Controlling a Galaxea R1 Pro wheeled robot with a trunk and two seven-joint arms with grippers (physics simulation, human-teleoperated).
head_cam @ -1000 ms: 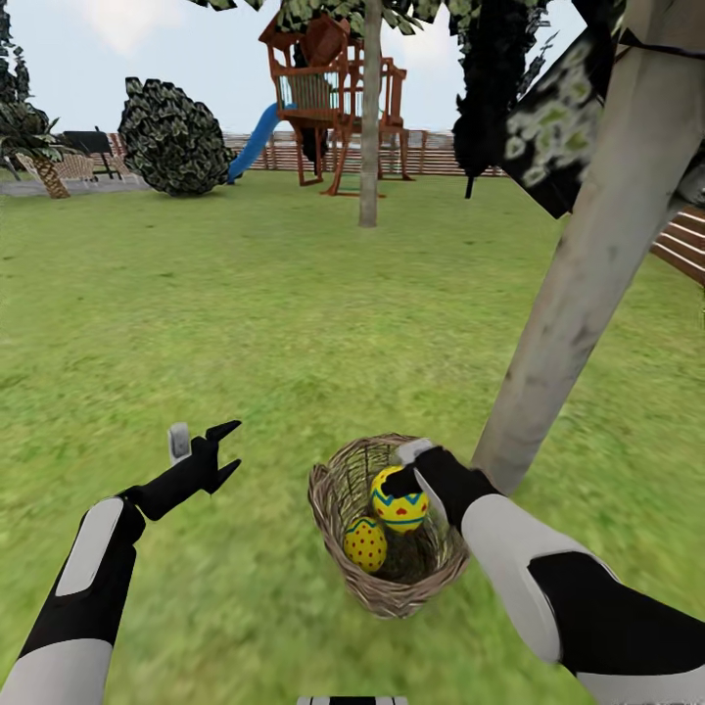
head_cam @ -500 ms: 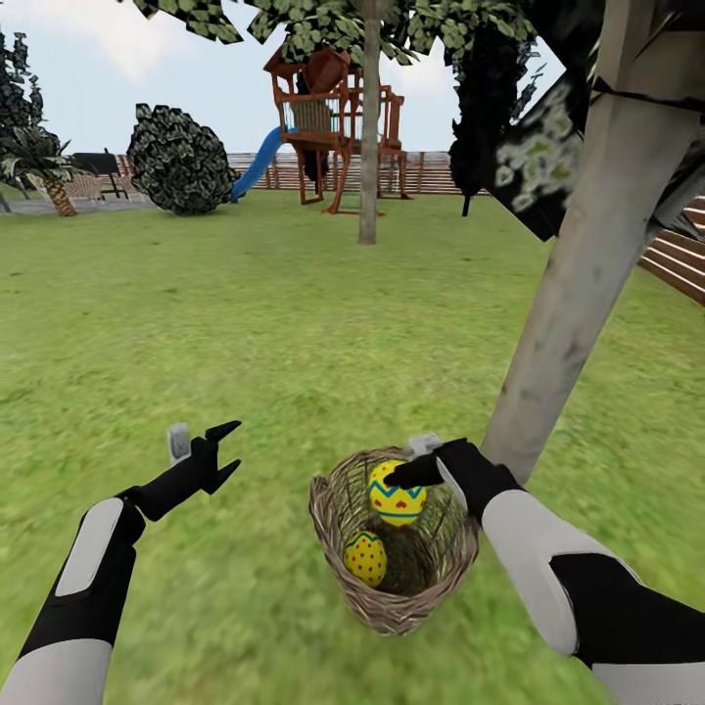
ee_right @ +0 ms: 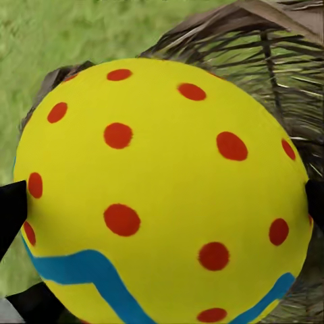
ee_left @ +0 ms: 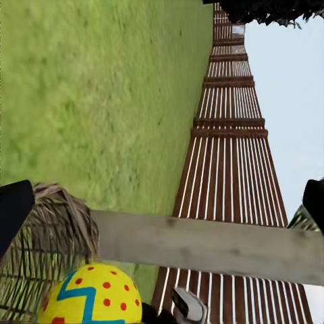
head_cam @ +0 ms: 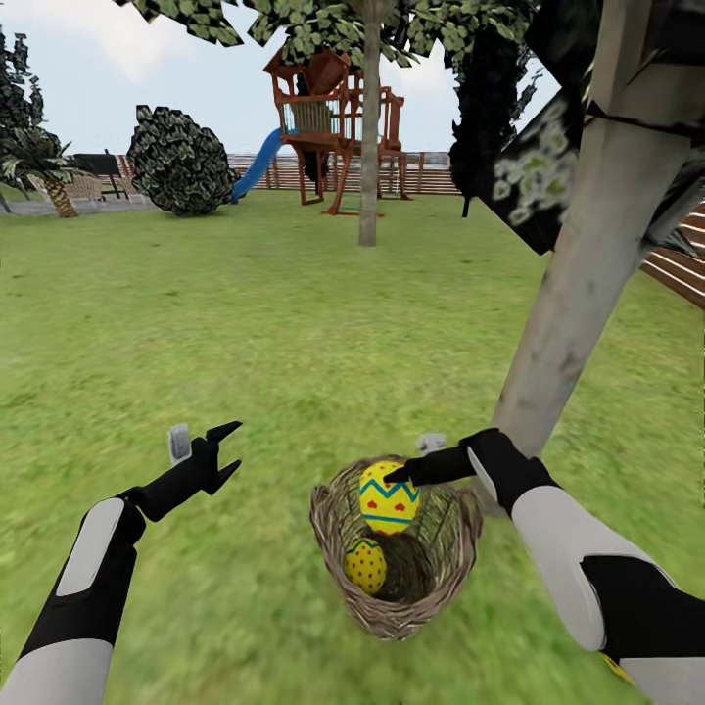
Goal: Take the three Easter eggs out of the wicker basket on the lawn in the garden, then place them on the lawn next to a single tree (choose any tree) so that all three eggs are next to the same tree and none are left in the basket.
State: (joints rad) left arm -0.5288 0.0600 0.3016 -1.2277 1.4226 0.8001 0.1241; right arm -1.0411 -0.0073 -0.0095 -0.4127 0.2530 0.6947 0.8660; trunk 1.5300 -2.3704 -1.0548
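Observation:
The wicker basket [head_cam: 392,615] stands on the lawn [head_cam: 294,333] at the foot of a pale grey tree trunk [head_cam: 578,294]. My right gripper [head_cam: 411,468] is shut on one Easter egg [head_cam: 389,499], held at the height of the basket's rim. In the right wrist view this yellow egg [ee_right: 162,196] sits between the dark fingers [ee_right: 9,210], with basket twigs [ee_right: 270,61] behind it. A second egg [head_cam: 365,566] lies inside the basket. My left gripper [head_cam: 201,446] hangs open over the grass to the basket's left. The left wrist view looks across at the held egg [ee_left: 91,295], the basket [ee_left: 47,246] and the trunk [ee_left: 202,246].
A wooden slat fence [head_cam: 681,250] runs behind the near trunk on the right. Farther off stand another slim trunk [head_cam: 369,127], a wooden play tower with a blue slide [head_cam: 333,117], a dark bush [head_cam: 178,162] and a palm [head_cam: 44,166]. Open grass spreads ahead and to the left.
My right gripper has raised the egg from inside the basket to its rim. The head camera has tilted up a little. The left arm has stayed still.

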